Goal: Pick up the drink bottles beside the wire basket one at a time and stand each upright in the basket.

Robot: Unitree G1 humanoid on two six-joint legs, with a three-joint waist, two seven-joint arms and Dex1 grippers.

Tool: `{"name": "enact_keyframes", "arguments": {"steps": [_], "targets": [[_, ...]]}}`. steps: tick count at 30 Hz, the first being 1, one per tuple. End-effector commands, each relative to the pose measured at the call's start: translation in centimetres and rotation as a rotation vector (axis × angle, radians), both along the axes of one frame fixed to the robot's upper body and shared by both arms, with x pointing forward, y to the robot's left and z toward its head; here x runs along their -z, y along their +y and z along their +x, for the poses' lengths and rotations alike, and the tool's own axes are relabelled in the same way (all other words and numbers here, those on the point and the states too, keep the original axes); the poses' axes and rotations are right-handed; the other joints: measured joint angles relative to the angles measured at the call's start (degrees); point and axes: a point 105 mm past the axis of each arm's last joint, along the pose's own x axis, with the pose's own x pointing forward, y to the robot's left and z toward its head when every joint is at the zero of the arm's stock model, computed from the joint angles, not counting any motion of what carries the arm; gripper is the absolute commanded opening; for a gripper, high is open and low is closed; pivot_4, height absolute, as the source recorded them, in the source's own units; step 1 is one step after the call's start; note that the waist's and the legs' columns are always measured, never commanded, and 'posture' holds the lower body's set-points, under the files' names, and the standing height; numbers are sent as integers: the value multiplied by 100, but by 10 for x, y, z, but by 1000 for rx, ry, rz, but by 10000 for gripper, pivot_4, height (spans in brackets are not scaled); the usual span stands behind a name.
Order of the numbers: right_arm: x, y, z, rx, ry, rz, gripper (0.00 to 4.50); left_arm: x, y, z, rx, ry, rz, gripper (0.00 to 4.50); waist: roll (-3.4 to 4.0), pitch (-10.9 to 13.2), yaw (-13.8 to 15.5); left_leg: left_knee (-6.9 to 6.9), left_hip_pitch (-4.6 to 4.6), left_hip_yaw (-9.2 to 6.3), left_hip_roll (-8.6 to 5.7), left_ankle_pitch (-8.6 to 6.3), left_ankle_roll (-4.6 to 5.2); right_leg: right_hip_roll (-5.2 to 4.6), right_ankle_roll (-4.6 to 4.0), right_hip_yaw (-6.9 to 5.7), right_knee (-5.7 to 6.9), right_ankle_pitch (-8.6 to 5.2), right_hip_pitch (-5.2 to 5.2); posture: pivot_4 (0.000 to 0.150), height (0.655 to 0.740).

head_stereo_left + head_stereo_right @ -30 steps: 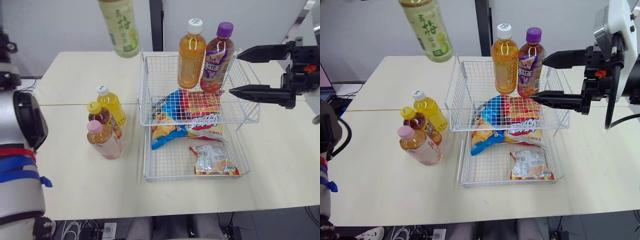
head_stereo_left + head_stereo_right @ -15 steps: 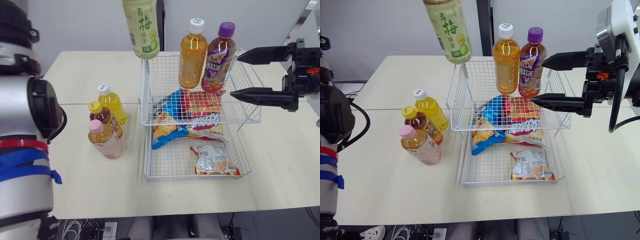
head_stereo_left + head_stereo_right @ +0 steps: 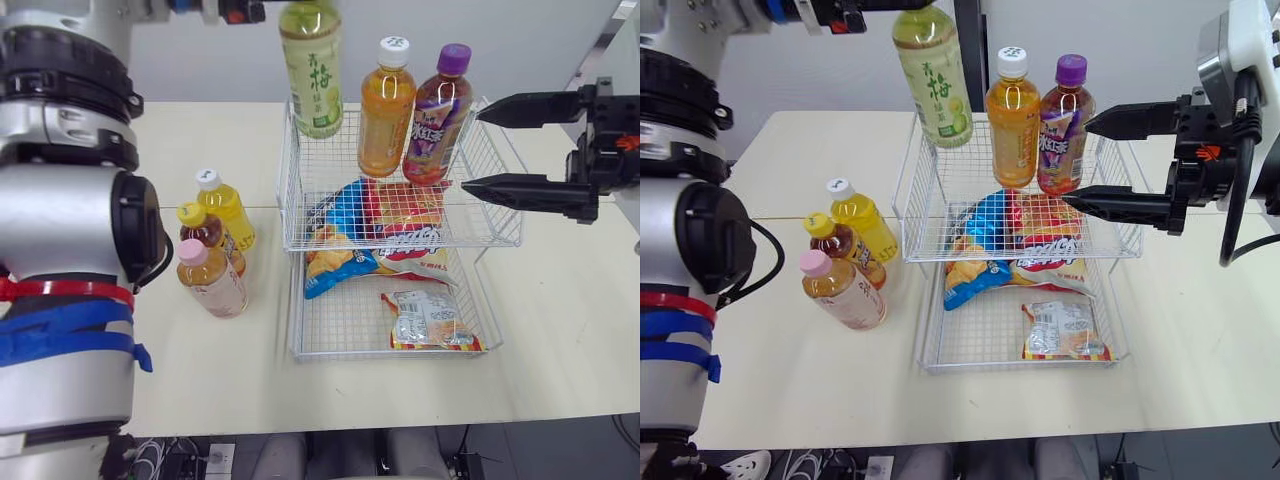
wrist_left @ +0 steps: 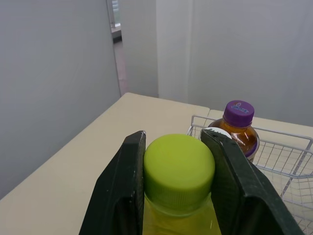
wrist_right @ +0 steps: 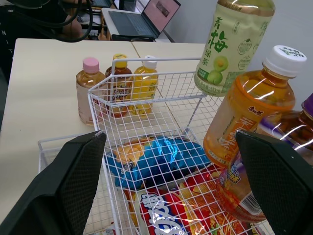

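Note:
My left gripper [image 4: 174, 143] is shut on the lime cap of a green tea bottle [image 3: 312, 70]. The bottle hangs nearly upright in the air, its base level with the rim at the back left corner of the wire basket's upper tier [image 3: 400, 245]. An orange tea bottle [image 3: 385, 108] and a purple-capped bottle [image 3: 435, 102] stand upright in that tier. Three more bottles stand on the table left of the basket: white-capped yellow [image 3: 225, 208], yellow-capped brown [image 3: 205, 235], pink-capped [image 3: 210, 280]. My right gripper [image 3: 475, 148] is open at the basket's right side, holding nothing.
Blue [image 3: 345, 210] and red [image 3: 405, 215] snack bags lie in the lower tier. Another snack bag lies in the lower tier. A laptop [image 5: 142, 14] sits on a separate desk beyond the table's left end. Bare tabletop [image 3: 180, 370] lies in front of the three bottles.
My left arm has carried the green tea bottle to the right and downward, from over the table to the basket's back left corner. The right gripper has stayed put.

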Motion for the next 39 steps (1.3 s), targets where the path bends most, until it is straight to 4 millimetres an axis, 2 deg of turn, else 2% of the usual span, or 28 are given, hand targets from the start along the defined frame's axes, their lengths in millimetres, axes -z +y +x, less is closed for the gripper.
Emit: {"name": "enact_keyframes", "arguments": {"steps": [1, 13, 26, 31, 33, 34, 39], "targets": [[-11, -3, -6, 15, -58, 10, 45000, -18, -5, -10, 34, -84, -32, 13595, 0, 0, 1, 0, 0, 0, 0, 0, 0, 0, 0, 0, 0, 0, 0, 1500, 7400], [-15, -23, -4, 138, -73, 2, 45000, 6, -19, 1, 52, -45, -10, 13595, 0, 0, 7, 0, 0, 0, -2, 0, 0, -1, 0, 1, 2, 0, 0, 1500, 7400], [-17, -24, -4, 154, -88, 12, 45000, 25, -27, 13, 19, 2, -13, 13595, 0, 0, 10, 1, 0, -1, -3, 0, 0, -1, 0, 0, 3, 0, 3, 1500, 7400], [-17, -24, -4, 155, -86, 13, 45000, 27, -29, 12, 41, 29, -20, 13595, 0, 0, 10, 2, 0, -1, -3, 0, 0, -1, 0, 1, 3, 0, 3, 1500, 7400], [-17, -24, -4, 156, -85, 13, 45000, 26, -28, 15, 14, 20, -16, 20742, 0, 0, 10, 2, 0, -1, -3, 0, 0, -1, 0, 0, 3, 0, 3, 1500, 7400], [-17, -24, -4, 157, -85, 13, 45000, 26, -27, 15, 10, 16, -10, 22960, 0, 0, 10, 2, 0, -1, -3, 0, 0, -1, 0, 0, 3, 0, 3, 1500, 7400], [-16, -26, -4, 167, -86, 13, 45000, 22, -27, 8, 46, 0, 12, 39064, 0, 0, 10, 3, 0, -1, -3, 0, 0, -1, 0, 1, 3, 0, 2, 1500, 7400]]}}
